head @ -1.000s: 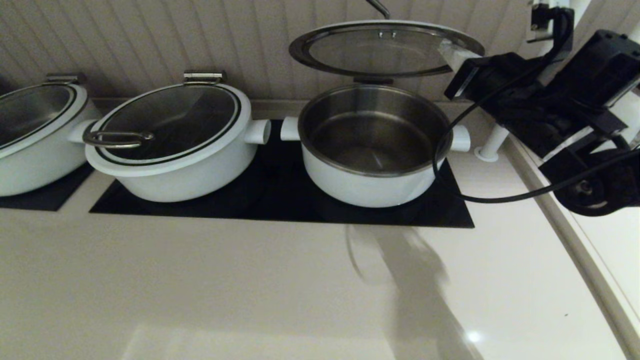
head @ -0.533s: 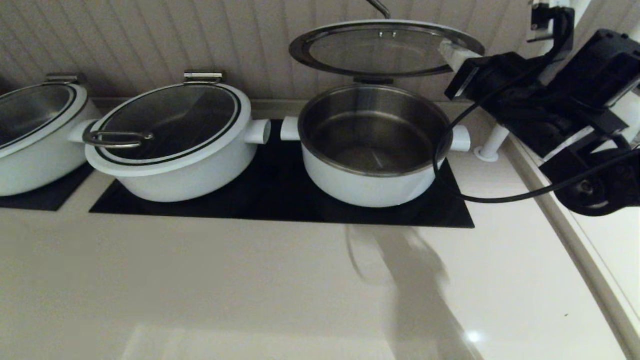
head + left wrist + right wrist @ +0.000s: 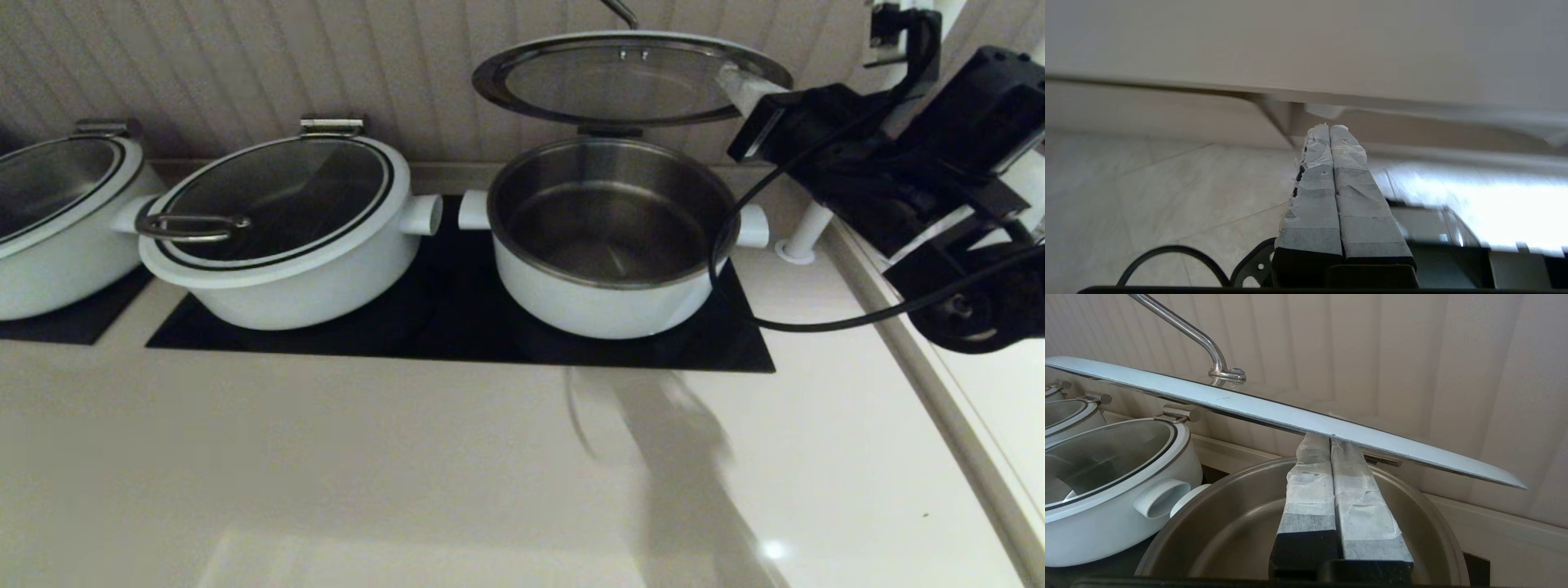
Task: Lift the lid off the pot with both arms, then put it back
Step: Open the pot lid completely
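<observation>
Here the lid (image 3: 629,77) is propped open above the pot (image 3: 608,245) on the right gripper (image 3: 1331,443), whose pressed-together fingers support its rim from beneath, while the left gripper (image 3: 1329,130), likewise closed, idles out of the head view; lowering the lid evenly back onto the pot presumably comes next.

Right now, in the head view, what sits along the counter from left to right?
Cut-off pot at the left edge → lidded pot with loop handle → open pot, its lid raised above it → right claw under the lid's rim → white post.
</observation>
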